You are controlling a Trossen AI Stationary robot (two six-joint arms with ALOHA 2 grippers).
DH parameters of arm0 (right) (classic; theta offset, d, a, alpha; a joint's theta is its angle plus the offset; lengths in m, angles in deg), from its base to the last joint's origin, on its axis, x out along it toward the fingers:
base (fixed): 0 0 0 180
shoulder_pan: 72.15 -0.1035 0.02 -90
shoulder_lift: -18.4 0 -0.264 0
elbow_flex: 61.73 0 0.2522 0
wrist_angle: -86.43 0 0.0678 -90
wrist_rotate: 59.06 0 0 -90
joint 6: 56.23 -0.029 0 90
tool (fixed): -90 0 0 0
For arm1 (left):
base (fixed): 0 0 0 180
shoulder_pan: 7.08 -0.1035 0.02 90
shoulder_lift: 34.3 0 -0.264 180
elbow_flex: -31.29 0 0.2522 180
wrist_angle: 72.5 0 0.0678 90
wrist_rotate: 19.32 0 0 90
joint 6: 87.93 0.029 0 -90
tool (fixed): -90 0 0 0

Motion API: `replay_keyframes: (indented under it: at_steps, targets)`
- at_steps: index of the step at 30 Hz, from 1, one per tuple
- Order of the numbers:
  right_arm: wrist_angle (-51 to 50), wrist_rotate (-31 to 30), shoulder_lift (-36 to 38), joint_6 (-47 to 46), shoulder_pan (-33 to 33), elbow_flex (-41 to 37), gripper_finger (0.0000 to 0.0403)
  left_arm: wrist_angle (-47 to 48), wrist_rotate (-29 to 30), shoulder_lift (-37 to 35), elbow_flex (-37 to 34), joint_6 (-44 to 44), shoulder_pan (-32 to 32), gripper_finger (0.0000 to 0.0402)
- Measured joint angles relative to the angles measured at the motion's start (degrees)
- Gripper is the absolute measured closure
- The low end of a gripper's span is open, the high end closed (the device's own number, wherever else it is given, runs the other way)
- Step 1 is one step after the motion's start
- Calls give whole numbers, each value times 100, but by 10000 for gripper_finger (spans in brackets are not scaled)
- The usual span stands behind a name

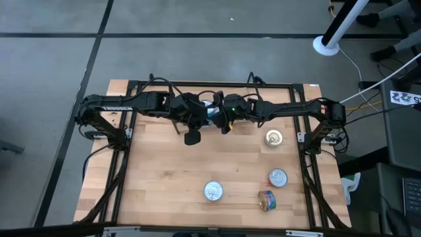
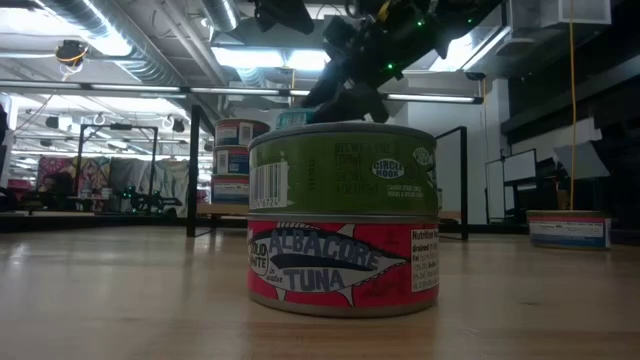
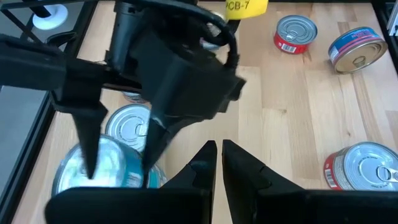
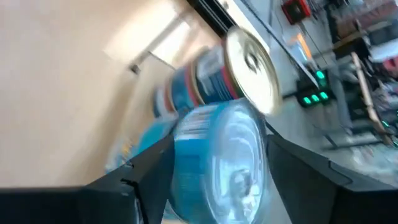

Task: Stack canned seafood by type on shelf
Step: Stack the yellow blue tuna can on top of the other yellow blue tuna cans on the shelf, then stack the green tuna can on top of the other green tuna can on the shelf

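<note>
My right gripper [image 4: 217, 174] is open at the table's far middle. Its fingers stand on either side of a blue-labelled can [image 4: 219, 158] with a shiny lid. Just behind that can is a stack of cans with blue and red labels and a gold lid [image 4: 250, 70]. In the low view these stacks [image 2: 232, 160] stand on the shelf [image 2: 210, 210], a light board on black wire legs. My left gripper [image 3: 217, 163] hangs shut and empty just beside the right one, above the table. My right gripper has one finger [image 3: 87, 140] on each side of the blue can's side wall [image 4: 186, 134]. It comes slanting down from the table's right. I cannot tell whether the fingers touch the wall. What the can rests on is hidden.
On the near right of the table stand a gold-lidded can [image 1: 274, 137], a red can [image 1: 278, 177] and a silver-lidded one [image 1: 213, 191]. Another can [image 1: 267, 200] lies on its side. In the low view a green can [image 2: 343, 168] sits on a red tuna can [image 2: 343, 272].
</note>
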Motion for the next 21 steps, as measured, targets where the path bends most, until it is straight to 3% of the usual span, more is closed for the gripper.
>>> replay_keyframes:
  at_steps: [3, 11, 21]
  targets:
    - [13, 301, 1, -9, 0, 0, 150, 0, 0, 0, 0, 0, 1, 380]
    - [7, 185, 2, -9, -50, 0, 150, 3, -1, 2, 0, -212, 2, 380]
    - [-888, -819, 671, -209, -924, -3, 150, 35, -29, -7, -2, -216, 499, 380]
